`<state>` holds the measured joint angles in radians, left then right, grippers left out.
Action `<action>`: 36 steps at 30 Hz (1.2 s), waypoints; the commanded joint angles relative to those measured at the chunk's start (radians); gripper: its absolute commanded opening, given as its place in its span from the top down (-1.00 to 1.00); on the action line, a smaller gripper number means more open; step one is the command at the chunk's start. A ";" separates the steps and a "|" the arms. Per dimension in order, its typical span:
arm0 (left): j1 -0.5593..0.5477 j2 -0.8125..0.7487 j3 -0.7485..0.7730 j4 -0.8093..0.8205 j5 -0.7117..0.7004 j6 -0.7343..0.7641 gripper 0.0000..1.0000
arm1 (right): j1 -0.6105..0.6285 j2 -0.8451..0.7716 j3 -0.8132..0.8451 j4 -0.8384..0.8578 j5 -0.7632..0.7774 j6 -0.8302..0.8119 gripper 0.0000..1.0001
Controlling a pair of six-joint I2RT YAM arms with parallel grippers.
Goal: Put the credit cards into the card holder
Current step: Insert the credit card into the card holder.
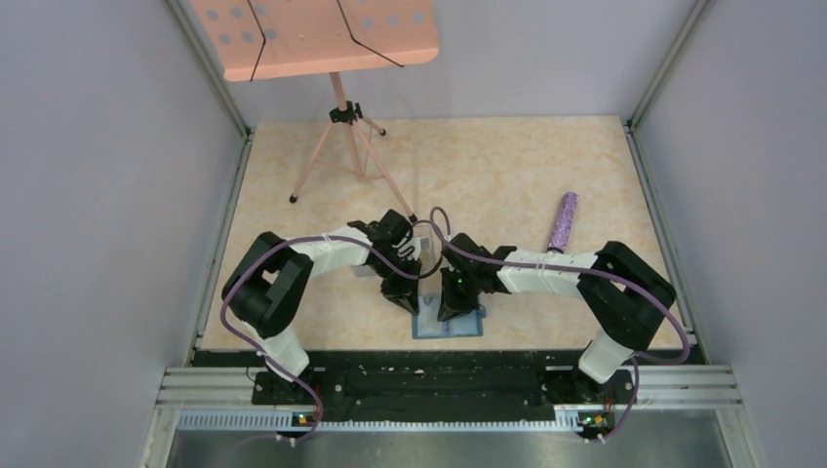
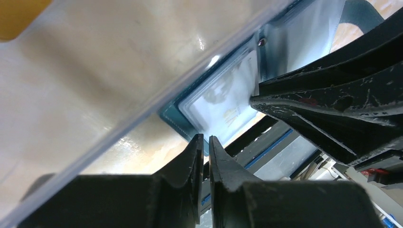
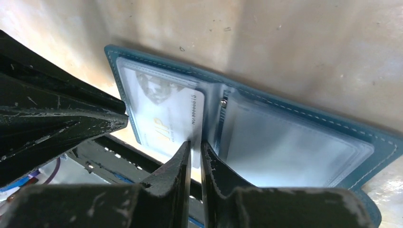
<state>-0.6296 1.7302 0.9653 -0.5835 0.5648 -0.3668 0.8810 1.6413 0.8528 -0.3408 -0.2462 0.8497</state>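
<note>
**Operator:** Where is my card right now?

**Spotter:** The pale card [image 3: 166, 111] lies under the clear sleeve on one half of the card holder [image 3: 285, 142]; the holder is spread open and flat on the table [image 1: 507, 166], at the near edge between your two arms.

**Operator:** And who has it?

**Spotter:** Your right gripper [image 3: 194, 145]; its fingers are drawn almost together with the card's fold-side edge running into the slit between them; I read that as a pinch on the card, so you can steer it sideways into the sleeve rather than merely nudge it.

**Operator:** My left side?

**Spotter:** Your left gripper [image 2: 205, 140] sits at the holder's outer edge, fingers nearly closed, a sliver of teal in the gap; it seems to be nipping that edge, presumably so the wallet cannot slide away from your push.

**Operator:** What remains?

**Spotter:** This card looks most of the way home; ease it toward your left gripper, then release. A yellow-gold card [image 2: 14, 14] shows through the clear box [image 2: 142, 111] just beside the holder; it appears not yet loaded; mind the box wall, which crowds your left wrist.
</note>
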 commanded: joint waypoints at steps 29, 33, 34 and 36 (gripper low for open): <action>0.116 -0.152 -0.157 0.165 0.012 -0.156 -0.17 | -0.111 -0.311 -0.280 -0.052 0.119 0.082 1.00; 0.107 -0.174 -0.184 0.179 -0.037 -0.173 -0.18 | -0.111 -0.311 -0.315 -0.024 0.107 0.096 1.00; 0.103 -0.177 -0.193 0.187 -0.047 -0.180 -0.19 | -0.110 -0.309 -0.320 -0.018 0.103 0.096 1.00; 0.088 -0.196 -0.208 0.204 -0.076 -0.198 -0.20 | -0.111 -0.307 -0.328 -0.003 0.085 0.099 1.00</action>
<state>-0.5259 1.5558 0.8085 -0.3866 0.5838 -0.5102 0.7757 1.3258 0.5690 -0.3347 -0.1844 0.9398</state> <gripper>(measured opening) 0.591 0.003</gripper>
